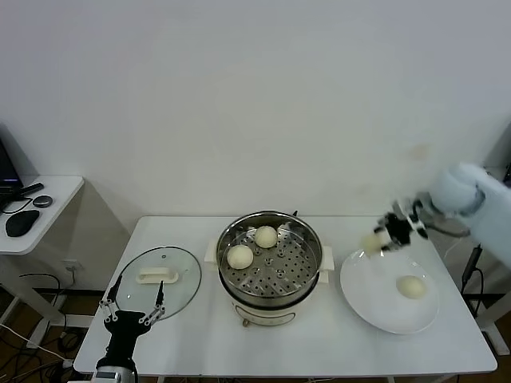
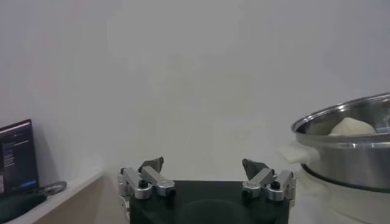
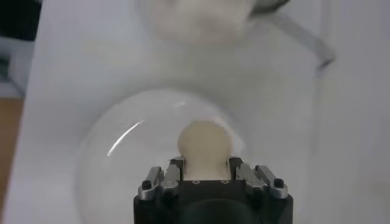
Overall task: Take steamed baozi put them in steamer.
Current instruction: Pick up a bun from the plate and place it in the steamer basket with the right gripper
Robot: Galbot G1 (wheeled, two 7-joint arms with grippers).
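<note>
Above plate [image 1: 375, 307], right gripper [image 1: 382, 239] is clamping 1 baozi [image 3: 205, 141]; 2 sitting in steamer [image 1: 307, 275].
Soft, light dough: probably squashing easily, so gripping mid-sides gently. Left gripper [image 1: 132, 305] is idling wide open.

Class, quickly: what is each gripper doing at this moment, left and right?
Left gripper: open, holding nothing, near the glass lid.
Right gripper: closed on a baozi, above the white plate.

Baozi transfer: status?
Right gripper shut on baozi, above plate. Left gripper open, parked by glass lid. Two baozi in steamer, one on plate. Path clear.
</note>
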